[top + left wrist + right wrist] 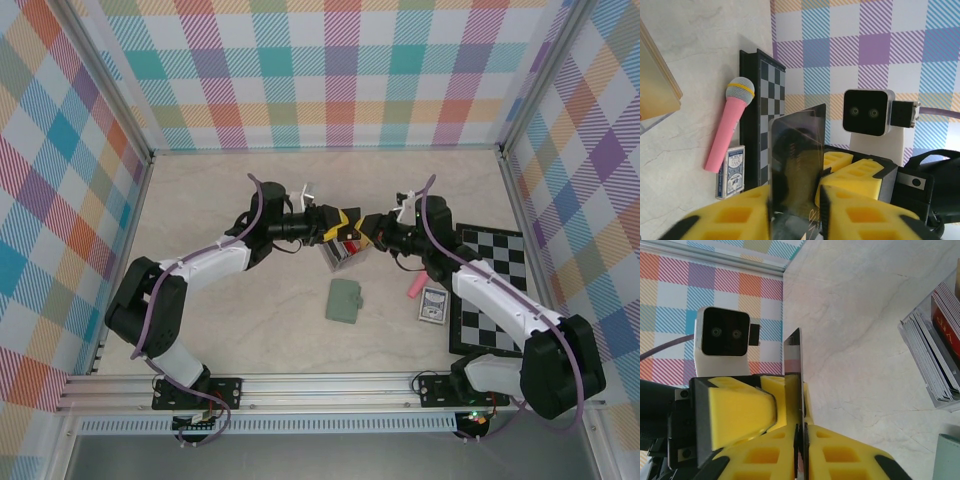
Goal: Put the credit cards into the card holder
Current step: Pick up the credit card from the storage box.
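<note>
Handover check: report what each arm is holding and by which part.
Only the right arm holds the black card. The left fingers are still closing on the edge nearest their own wrist, and the right fingers pinch the opposite edge.

- We saw the left arm [215, 262] and the right arm [495, 295] built alike, with white shells over the long links and rounded black housings at the joints.
- A thin purple cable [255, 210] ran along the outside of each arm.
- We noted a black base plate [200, 390] under each arm, and a small green light [470, 415] by the right one.
- The left gripper [795, 202] and the right gripper [801, 432] had chunky yellow fingers [730, 217] moulded with rectangular pockets and backed by black housings.
- Each wrist camera [866, 112] was a white block with a black rounded-square face and two small lenses.
- We found a silver screw head [914, 182] in the black bracket beside it.
</note>
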